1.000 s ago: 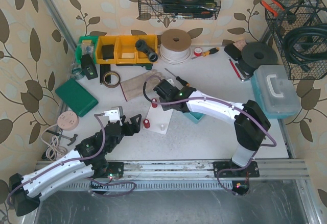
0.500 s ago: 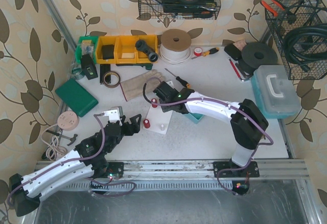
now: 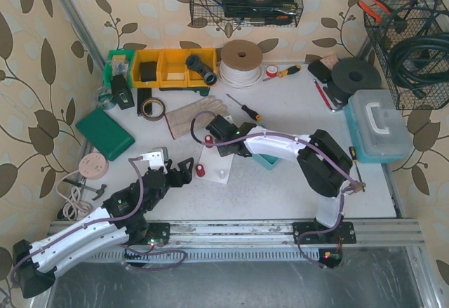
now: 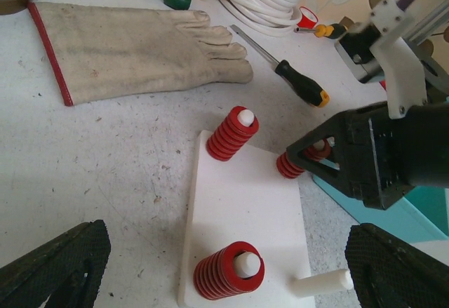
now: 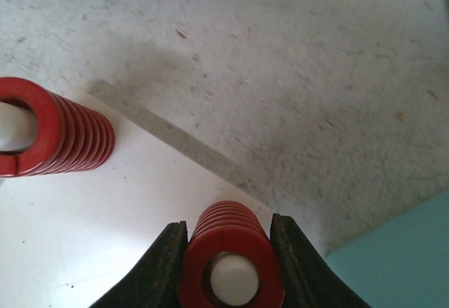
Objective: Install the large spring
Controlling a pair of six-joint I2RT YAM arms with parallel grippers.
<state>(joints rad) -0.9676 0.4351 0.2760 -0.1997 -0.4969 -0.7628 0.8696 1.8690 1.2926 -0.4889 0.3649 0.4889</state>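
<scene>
Three red springs (image 4: 231,134), four white pegs (image 4: 319,283), one white base plate (image 4: 245,210), one canvas glove (image 4: 140,41), three yellow bins (image 3: 172,67), two robot arms (image 3: 84,234), one clear toolbox (image 3: 379,125)

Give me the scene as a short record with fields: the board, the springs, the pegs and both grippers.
board: white, flat on table, four pegs
springs: three, red, each on a peg
far right spring: held by right gripper
others: far left spring, near left spring
bare peg: near right corner, no spring
right gripper: shut on far right spring, one finger on each side
left gripper: open, holds nothing, off left edge of board
beyond board: glove, screwdriver
</scene>
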